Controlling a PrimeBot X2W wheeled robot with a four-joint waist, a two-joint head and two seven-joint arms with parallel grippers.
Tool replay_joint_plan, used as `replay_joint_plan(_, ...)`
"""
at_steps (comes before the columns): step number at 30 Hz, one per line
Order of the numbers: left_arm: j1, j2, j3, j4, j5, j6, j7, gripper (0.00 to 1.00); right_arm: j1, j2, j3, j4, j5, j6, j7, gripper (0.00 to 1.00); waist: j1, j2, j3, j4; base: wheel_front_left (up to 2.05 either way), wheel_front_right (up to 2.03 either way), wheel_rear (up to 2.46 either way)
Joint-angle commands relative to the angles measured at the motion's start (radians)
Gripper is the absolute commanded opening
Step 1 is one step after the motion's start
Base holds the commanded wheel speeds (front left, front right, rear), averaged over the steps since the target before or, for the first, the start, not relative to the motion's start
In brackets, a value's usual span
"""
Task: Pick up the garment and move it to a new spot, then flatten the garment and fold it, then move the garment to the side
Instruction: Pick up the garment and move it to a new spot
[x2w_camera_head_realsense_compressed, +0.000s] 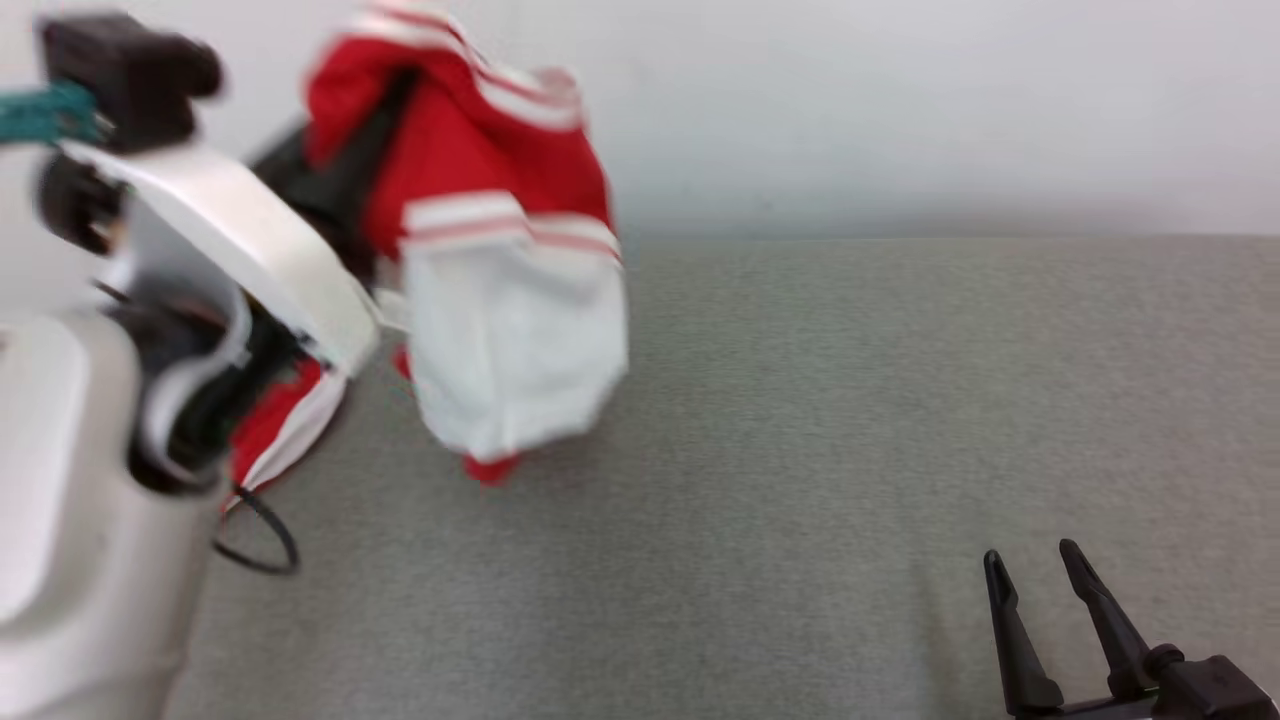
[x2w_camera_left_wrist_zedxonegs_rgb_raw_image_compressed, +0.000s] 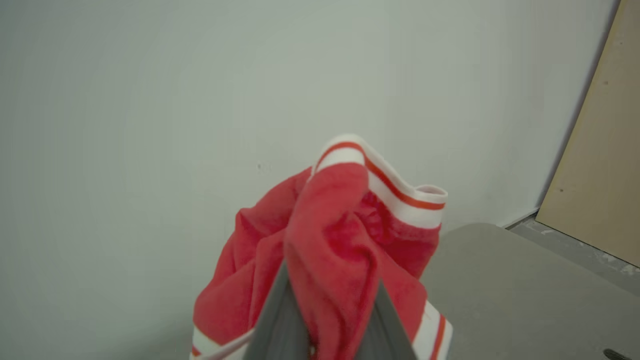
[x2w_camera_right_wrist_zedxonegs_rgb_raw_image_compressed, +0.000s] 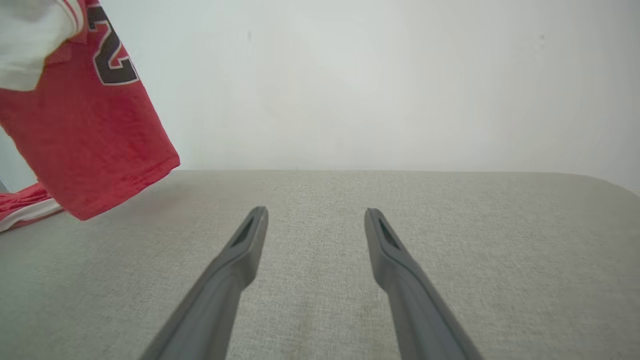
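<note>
Aloft at far left: garment (x2w_camera_head_realsense_compressed: 500, 250) hangs bunched from left gripper (x2w_camera_left_wrist_zedxonegs_rgb_raw_image_compressed: 331, 280).
Jaws pressed together on a thick red fold; cloth droops over the grey table (x2w_camera_head_realsense_compressed: 850, 450), a striped edge low beside the left forearm (x2w_camera_head_realsense_compressed: 250, 260), whether touching the surface unclear. Empty right gripper (x2w_camera_head_realsense_compressed: 1030, 552) spread, well apart at near right. Risks, as judged: the wad-like pinch may slip under a swing; trailing edge could snag on forearm or cable loop (x2w_camera_head_realsense_compressed: 255, 540); set down bunched, it lands twisted and hard to flatten.
</note>
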Motion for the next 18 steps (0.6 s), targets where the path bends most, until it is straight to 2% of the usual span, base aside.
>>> replay_joint_plan(1, 0.040, -0.010, -0.020, -0.034, -0.033, -0.002, 0.025, 0.00, -0.005, -0.002, 0.001, -0.001, 0.004, -0.003, 0.001, 1.00, 0.0000, -0.0001, 0.000, -0.040, 0.00, 0.00, 0.00)
replay_joint_plan(6, 0.135, -0.049, -0.100, -0.116, -0.111, -0.002, 0.089, 0.00, -0.014, 0.004, 0.018, 0.003, 0.006, -0.003, 0.001, 1.00, 0.0000, -0.0001, 0.007, -0.117, 0.00, 0.00, 0.00)
replay_joint_plan(9, 0.168, -0.079, -0.155, -0.118, -0.100, -0.001, 0.093, 0.00, -0.024, 0.007, 0.016, 0.001, 0.009, -0.003, 0.001, 1.00, 0.0000, -0.0001, 0.018, -0.160, 0.00, 0.00, 0.00)
replay_joint_plan(13, 0.180, -0.120, -0.212, -0.086, -0.090, -0.001, 0.085, 0.00, -0.033, 0.010, 0.020, 0.001, 0.012, -0.003, 0.001, 1.00, 0.0000, -0.0001, 0.034, -0.205, 0.00, 0.00, 0.00)
replay_joint_plan(18, 0.163, -0.182, -0.313, 0.030, -0.050, -0.001, 0.052, 0.00, -0.058, 0.021, 0.035, -0.002, 0.019, -0.003, 0.001, 1.00, 0.0000, -0.0001, 0.066, -0.284, 0.00, 0.00, 0.00)
